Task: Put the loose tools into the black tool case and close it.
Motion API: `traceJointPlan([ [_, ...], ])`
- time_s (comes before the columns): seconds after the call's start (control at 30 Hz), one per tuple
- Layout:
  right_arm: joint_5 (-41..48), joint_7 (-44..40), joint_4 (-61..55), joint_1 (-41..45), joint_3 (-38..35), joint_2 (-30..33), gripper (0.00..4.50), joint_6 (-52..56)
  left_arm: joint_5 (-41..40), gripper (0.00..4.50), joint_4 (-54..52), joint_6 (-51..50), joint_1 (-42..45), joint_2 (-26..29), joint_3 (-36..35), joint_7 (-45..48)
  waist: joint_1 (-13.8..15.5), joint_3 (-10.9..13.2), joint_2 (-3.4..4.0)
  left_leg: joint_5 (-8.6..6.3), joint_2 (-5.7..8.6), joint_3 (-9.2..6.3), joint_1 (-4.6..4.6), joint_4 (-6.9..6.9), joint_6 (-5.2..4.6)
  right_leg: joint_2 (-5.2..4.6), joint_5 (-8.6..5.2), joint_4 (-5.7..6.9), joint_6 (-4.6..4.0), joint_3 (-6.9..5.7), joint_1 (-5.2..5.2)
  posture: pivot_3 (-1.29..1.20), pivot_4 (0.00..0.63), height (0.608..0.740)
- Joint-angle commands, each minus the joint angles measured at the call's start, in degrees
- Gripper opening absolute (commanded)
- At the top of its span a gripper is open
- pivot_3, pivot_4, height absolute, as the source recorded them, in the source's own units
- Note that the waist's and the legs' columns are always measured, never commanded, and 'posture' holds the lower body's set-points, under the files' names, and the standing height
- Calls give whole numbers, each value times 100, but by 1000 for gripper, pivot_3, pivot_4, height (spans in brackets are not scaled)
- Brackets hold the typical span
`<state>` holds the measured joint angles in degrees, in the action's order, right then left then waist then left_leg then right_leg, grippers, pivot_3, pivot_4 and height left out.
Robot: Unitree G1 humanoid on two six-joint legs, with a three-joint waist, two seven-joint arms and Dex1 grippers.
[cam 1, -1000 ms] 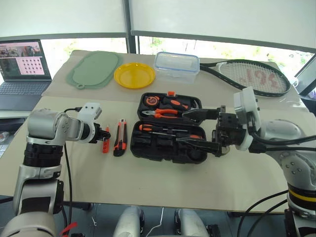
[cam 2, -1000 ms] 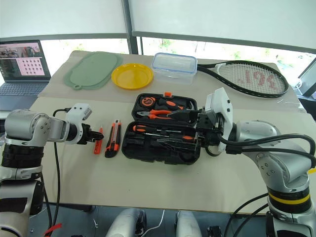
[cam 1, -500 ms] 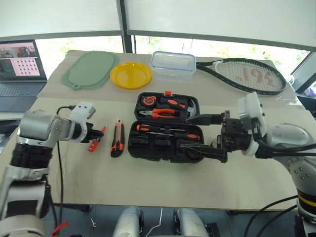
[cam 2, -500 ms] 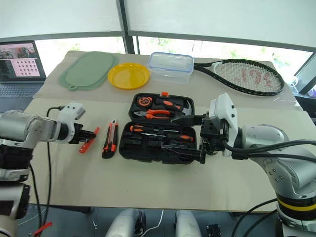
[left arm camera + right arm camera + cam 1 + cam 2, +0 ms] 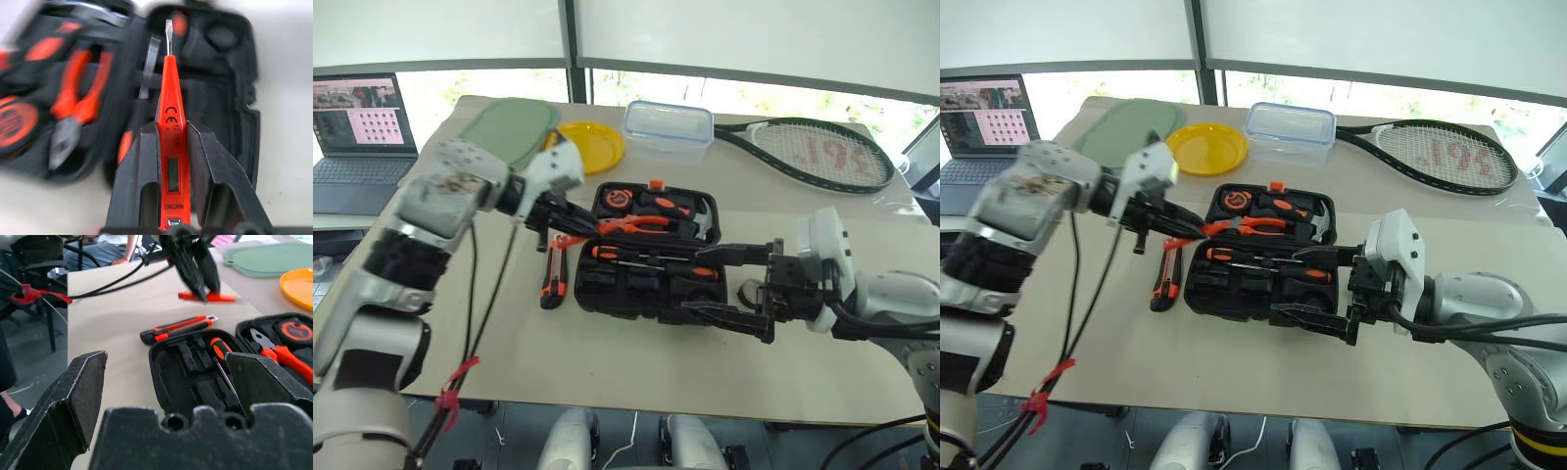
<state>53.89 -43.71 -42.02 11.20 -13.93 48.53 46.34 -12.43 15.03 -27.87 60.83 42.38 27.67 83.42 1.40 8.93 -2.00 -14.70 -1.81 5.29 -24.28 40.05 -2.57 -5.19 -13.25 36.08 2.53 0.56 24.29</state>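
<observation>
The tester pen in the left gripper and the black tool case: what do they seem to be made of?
Tester pen: apparently glossy orange plastic, with printed marks, a small window, and a thin metal-looking blade tip. It sits between the left gripper fingers.
Black tool case: probably matte black moulded plastic, judging by its shaped tool slots and dull surface; the small latch looks like orange plastic.

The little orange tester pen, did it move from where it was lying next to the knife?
Yes. The left gripper has lifted the tester pen off the table and carried it rightward, past the utility knife, to the open tool case.
</observation>
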Motion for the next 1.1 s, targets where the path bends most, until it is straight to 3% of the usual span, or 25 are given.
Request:
traceJointPlan([
  [0.03,247,324,-354,-145,-327,-8,4500,-57,673,335,487,615,323,-334,523,492,-23,0,0,0,-1,-2,0,0,0,2,0,-1,0,-1,0,0,150,738],
  [0.43,657,943,-675,-538,-589,83,4500,-93,1562,335,1972,1226,674,-1444,632,525,-63,2,-3,-5,1,-19,-11,12,-9,-2,1,-2,8,-2,-1,0,150,738],
  [0.7,673,1075,-627,-507,-477,120,4500,-115,1656,335,2094,688,630,-1717,529,725,-66,2,-3,-5,-1,-21,-11,13,-10,-2,1,-1,10,-2,-1,0,150,738],
  [0.97,656,1108,-516,-267,-309,118,4500,-92,1903,335,2146,767,556,-1716,536,619,-66,1,-3,-6,-1,-22,-9,16,-11,-2,1,1,10,-1,-2,0,150,738],
  [1.0,658,1108,-508,-253,-296,119,4500,-91,1881,1335,2116,726,570,-1703,490,642,-65,2,-3,-6,-1,-22,-9,16,-11,-2,1,1,10,-1,-2,0,150,738],
  [1.1,682,1081,-487,-237,-273,117,4500,-87,1624,2189,1896,599,595,-1621,202,783,-66,2,-3,-6,-1,-22,-13,17,-11,-2,1,1,11,-1,-1,0,150,738],
])
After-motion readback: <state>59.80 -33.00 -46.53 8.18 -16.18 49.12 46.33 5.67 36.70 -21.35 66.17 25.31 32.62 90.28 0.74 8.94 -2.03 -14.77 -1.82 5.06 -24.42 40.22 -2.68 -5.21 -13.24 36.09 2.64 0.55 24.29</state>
